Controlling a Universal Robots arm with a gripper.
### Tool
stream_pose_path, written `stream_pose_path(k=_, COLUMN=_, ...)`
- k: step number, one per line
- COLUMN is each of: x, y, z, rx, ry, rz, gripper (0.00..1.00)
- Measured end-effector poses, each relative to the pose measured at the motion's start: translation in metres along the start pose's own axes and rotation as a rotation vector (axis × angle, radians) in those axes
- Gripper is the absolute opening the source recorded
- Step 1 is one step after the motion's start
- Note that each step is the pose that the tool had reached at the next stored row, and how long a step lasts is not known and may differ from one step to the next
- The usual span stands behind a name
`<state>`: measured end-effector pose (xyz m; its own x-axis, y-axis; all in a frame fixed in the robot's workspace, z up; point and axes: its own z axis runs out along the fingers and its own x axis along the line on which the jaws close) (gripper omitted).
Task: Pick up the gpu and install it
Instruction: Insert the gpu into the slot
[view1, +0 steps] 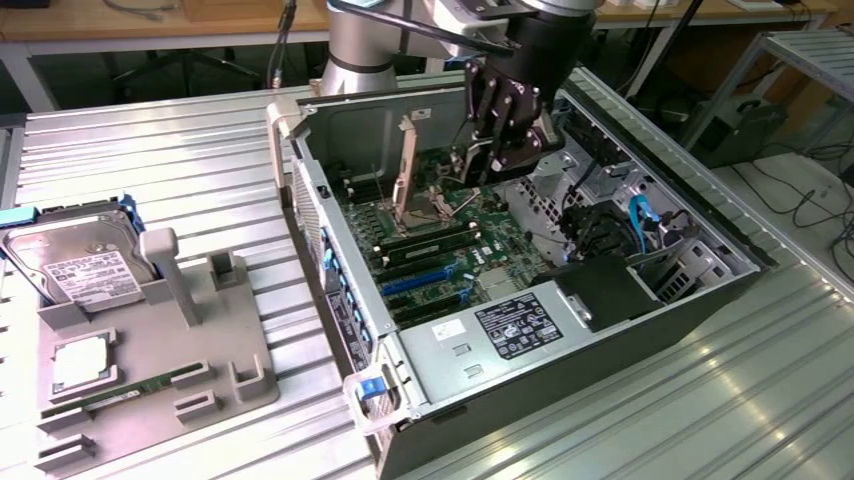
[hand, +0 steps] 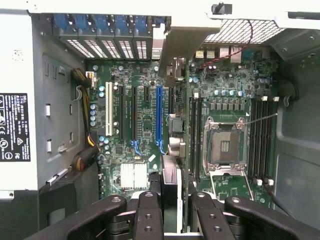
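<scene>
While the tool (view1: 502, 150) hangs inside the open computer case (view1: 601, 400), its fingers (hand: 149, 212) are pinching the gpu (hand: 172, 172) from both sides, with the card held edge-on. The card is over the motherboard (hand: 145, 120), just beside the long blue slot (hand: 159, 112). Its pale bracket (view1: 407, 165) points toward the case's rear wall.

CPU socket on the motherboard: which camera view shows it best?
The wrist view: it faces the CPU socket nearly straight on, with its whole square frame visible. The exterior view shows the socket at a slant, partly behind an upright metal bar.
</scene>
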<state>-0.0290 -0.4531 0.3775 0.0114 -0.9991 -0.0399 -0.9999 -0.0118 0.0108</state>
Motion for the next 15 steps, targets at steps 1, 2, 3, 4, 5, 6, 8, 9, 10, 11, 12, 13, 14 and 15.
stream_pose_path(k=1, x=0.0001, y=0.0000, z=0.0006, rx=0.0000, ry=0.0000, rz=0.000, gripper=0.28)
stream_pose_path(k=2, x=0.0001, y=0.0000, z=0.0012, rx=0.0000, ry=0.0000, rz=0.000, gripper=0.28)
stream_pose_path(k=3, x=0.0001, y=0.0000, z=0.0020, rx=0.0000, ry=0.0000, rz=0.000, gripper=0.28)
stream_pose_path(k=4, x=0.0001, y=0.0000, z=0.0026, rx=0.0000, ry=0.0000, rz=0.000, gripper=0.28)
stream_pose_path(k=5, x=0.0002, y=-0.0001, z=0.0031, rx=0.0000, ry=0.0000, rz=0.000, gripper=0.28)
stream_pose_path(k=6, x=0.0002, y=-0.0001, z=0.0037, rx=0.0000, ry=0.0000, rz=0.000, gripper=0.28)
stream_pose_path(k=8, x=0.0002, y=-0.0001, z=0.0048, rx=0.0000, ry=0.0000, rz=0.000, gripper=0.28)
stream_pose_path(k=9, x=0.0003, y=-0.0001, z=0.0056, rx=0.0001, ry=-0.0001, rz=0.000, gripper=0.28)
stream_pose_path(k=10, x=0.0003, y=-0.0001, z=0.0064, rx=0.0000, ry=0.0001, rz=0.000, gripper=0.28)
stream_pose_path(k=11, x=0.0003, y=-0.0001, z=0.0070, rx=0.0000, ry=0.0000, rz=0.000, gripper=0.28)
stream_pose_path(k=12, x=0.0004, y=-0.0001, z=0.0079, rx=0.0000, ry=0.0000, rz=0.000, gripper=0.28)
stream_pose_path(k=13, x=0.0003, y=-0.0001, z=0.0084, rx=0.0000, ry=0.0001, rz=0.000, gripper=0.28)
stream_pose_path(k=14, x=0.0004, y=-0.0001, z=0.0091, rx=0.0000, ry=0.0001, rz=0.000, gripper=0.28)
stream_pose_path(k=15, x=0.0004, y=-0.0001, z=0.0095, rx=0.0000, ry=0.0001, rz=0.000, gripper=0.28)
